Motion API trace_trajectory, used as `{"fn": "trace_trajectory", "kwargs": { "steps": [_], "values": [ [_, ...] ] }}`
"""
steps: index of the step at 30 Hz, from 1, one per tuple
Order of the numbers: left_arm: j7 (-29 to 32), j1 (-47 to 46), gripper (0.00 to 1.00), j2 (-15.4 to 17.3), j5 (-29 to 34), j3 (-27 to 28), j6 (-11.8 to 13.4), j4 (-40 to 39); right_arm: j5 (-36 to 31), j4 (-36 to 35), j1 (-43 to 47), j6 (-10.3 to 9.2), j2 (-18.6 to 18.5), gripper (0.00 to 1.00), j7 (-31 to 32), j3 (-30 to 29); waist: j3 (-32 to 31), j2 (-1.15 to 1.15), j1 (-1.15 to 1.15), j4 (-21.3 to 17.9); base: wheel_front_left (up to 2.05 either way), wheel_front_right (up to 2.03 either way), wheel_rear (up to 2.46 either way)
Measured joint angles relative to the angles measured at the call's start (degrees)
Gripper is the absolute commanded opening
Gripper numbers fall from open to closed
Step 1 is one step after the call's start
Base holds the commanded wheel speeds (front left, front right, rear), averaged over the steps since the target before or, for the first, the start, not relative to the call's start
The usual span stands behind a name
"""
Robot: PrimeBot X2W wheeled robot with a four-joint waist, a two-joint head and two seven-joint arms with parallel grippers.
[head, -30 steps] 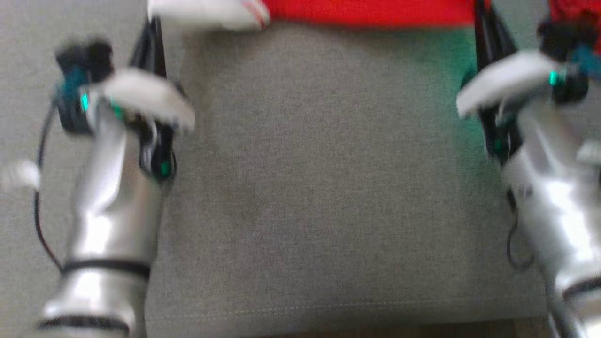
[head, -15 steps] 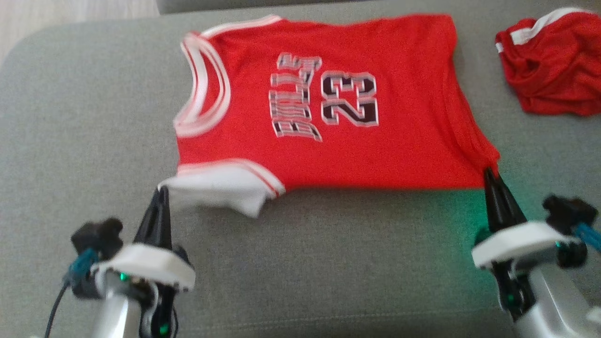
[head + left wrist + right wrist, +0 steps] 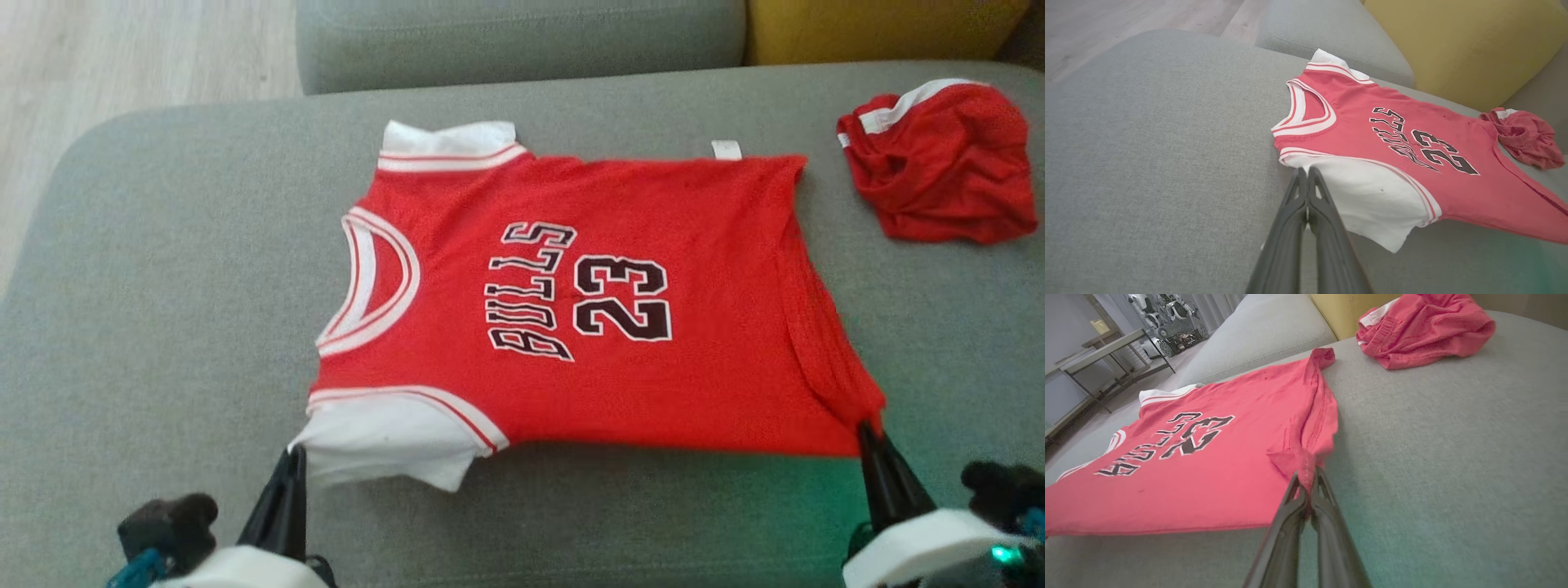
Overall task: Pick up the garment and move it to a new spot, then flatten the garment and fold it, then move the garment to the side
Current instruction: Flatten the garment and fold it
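Nearest, at 7 o'clock in the head view, the left gripper (image 3: 291, 454) is being cut off by the bottom edge, with just its dark fingers and a slice of white housing showing. Its fingers are pressing together on the near corner of the jersey's white sleeve (image 3: 384, 441). At 5 o'clock the right gripper (image 3: 867, 431) is cropped the same way. It is pinching the jersey's near hem corner, where the red cloth is bunching into folds. A green glow is tinting the grey seat cushion (image 3: 163, 286) beside it.

The jersey (image 3: 612, 327) is lying front up at the centre, neck toward 9 o'clock and hem toward 3 o'clock, so its lettering is reading sideways. The far sleeve is peeking out at 11 o'clock, partly hidden.

Bare cushion is stretching wide toward 9 o'clock as far as its rounded edge, and a narrower strip is running along 6 o'clock. At 2 o'clock crumpled red shorts (image 3: 939, 163) are sitting apart from the jersey. Farthest, a grey back cushion (image 3: 522, 41) at 12 o'clock and a yellow cushion (image 3: 882, 28) at 1 o'clock are running off the top edge. Wood floor (image 3: 122, 49) is showing at 10 o'clock.
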Motion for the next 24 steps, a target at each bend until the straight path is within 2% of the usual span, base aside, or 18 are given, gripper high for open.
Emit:
{"fn": "trace_trajectory", "kwargs": {
  "steps": [6,12,18,24],
  "values": [
    [4.2,4.1,0.00,0.8,0.0,-1.3,1.0,-5.4,-1.8,-4.2,3.9,0.00,1.2,0.00,3.5,-1.5,-1.3,0.00,0.00,-0.4,0.00,0.00,0.00],
    [5.6,3.9,0.00,1.8,-0.3,-1.2,0.7,-6.3,-2.2,-5.1,3.9,0.00,2.5,0.00,6.3,-2.5,-1.0,0.00,0.00,-0.4,0.00,0.00,0.00],
    [7.3,-3.6,0.00,2.2,-4.8,-1.0,-2.5,-2.2,-2.1,-3.6,2.4,0.00,2.6,0.00,8.4,-3.8,1.0,0.00,0.00,-1.0,0.00,0.00,0.00],
    [8.7,-14.7,0.00,3.1,-7.3,-1.1,-5.5,4.7,-1.5,0.2,-5.9,0.00,2.6,0.00,10.4,-4.3,4.3,0.00,0.00,-1.8,0.00,0.00,0.00]
  ]
}}
